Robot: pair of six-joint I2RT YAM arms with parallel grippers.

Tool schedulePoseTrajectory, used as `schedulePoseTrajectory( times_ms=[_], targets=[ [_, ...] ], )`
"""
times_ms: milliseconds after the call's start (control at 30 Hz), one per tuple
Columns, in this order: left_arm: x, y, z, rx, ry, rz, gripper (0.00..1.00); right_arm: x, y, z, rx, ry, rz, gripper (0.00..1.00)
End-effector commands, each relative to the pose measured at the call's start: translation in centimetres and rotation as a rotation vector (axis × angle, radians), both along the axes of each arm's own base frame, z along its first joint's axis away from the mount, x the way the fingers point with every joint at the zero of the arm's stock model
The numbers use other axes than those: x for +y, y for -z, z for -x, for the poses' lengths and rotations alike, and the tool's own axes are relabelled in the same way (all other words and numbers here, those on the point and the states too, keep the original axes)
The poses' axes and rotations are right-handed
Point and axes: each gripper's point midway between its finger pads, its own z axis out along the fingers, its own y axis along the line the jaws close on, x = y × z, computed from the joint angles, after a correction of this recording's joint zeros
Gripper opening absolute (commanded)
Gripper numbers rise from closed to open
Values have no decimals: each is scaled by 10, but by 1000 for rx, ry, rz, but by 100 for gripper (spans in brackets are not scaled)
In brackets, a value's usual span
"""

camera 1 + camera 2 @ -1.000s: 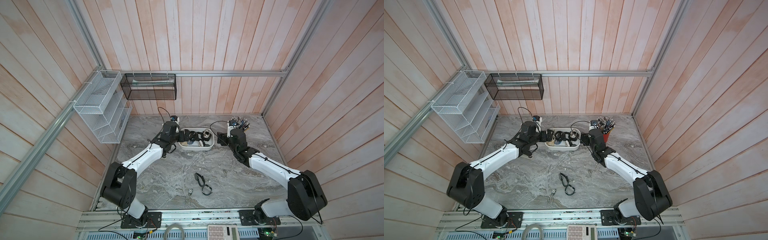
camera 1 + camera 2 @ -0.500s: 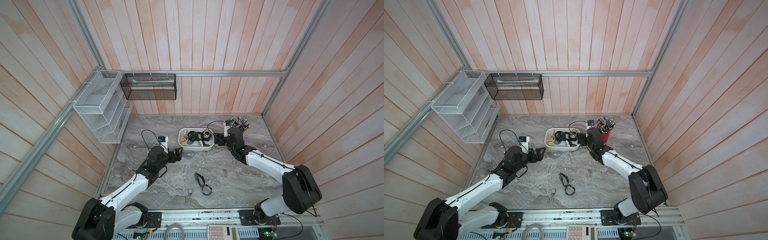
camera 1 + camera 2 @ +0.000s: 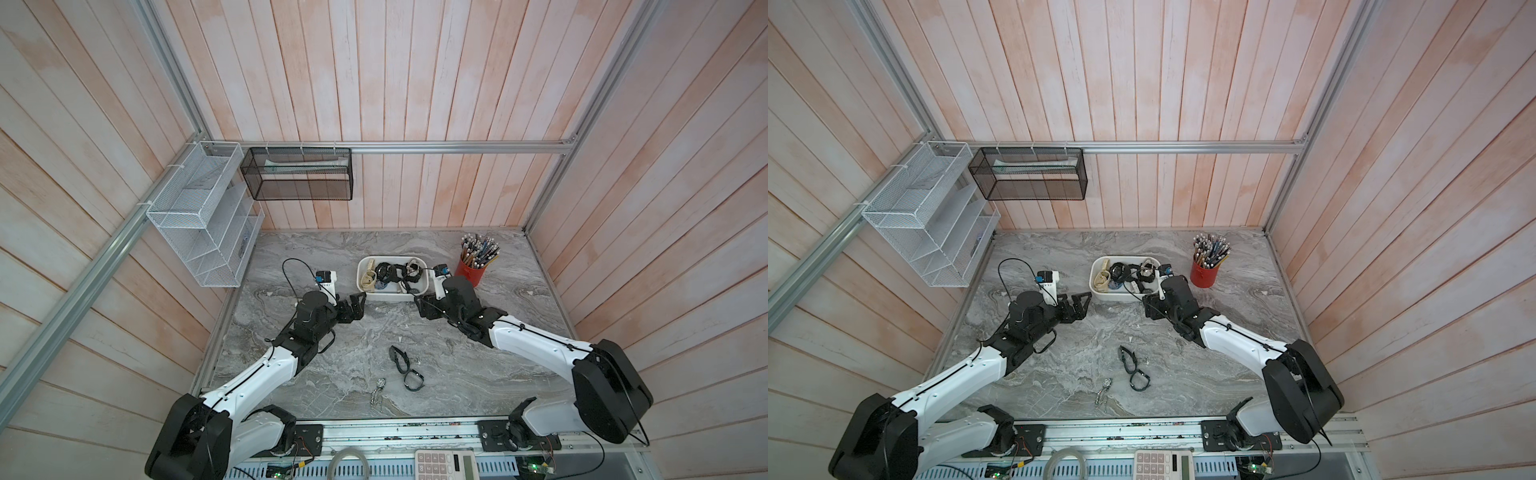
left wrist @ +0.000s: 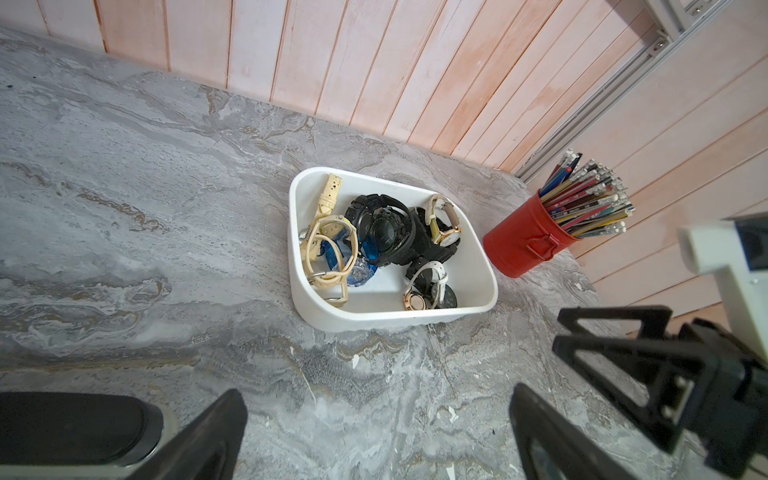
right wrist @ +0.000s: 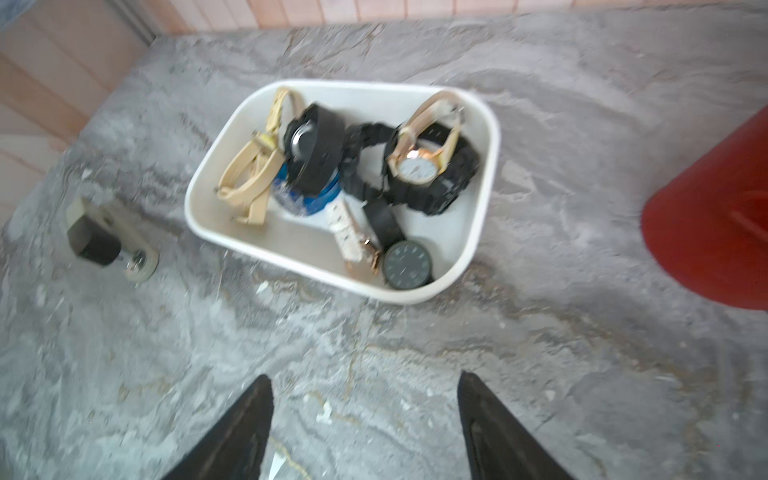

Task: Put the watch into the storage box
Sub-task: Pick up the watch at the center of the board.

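Both arms now back off storage box (image 3: 392, 296). Left pincer (image 3: 359, 305) wide, empty. Right pincer (image 5: 365, 382) narrower, fingers apart, empty. Black watch (image 3: 398, 359) lies on tabletop (image 3: 478, 374), well apart from box, silver watch (image 3: 380, 383) near it. Several watches inside box.

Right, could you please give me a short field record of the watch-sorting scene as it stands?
storage box: holds several watches, beside red pencil cup
loose on table: black watch, second black watch, silver watch
left gripper: open, empty, outside the box
right gripper: open, empty, outside the box
task status: not finished
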Motion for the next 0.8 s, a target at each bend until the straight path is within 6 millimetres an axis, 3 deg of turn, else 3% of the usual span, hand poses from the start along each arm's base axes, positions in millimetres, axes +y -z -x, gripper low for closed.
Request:
schedulePoseTrajectory(
  times_ms=[0,200,367,767],
  targets=[
    [1,-5,1,-19,-6,9,100,6,21,32,95,-42,19,65],
    [10,-6,7,-23,-36,13,100,24,49,71,225,-118,14,52],
    [13,-3,9,-22,-42,0,100,31,66,90,280,-142,32,48],
    [14,5,10,1,-47,-20,99,32,84,115,350,-172,60,37]
  ],
)
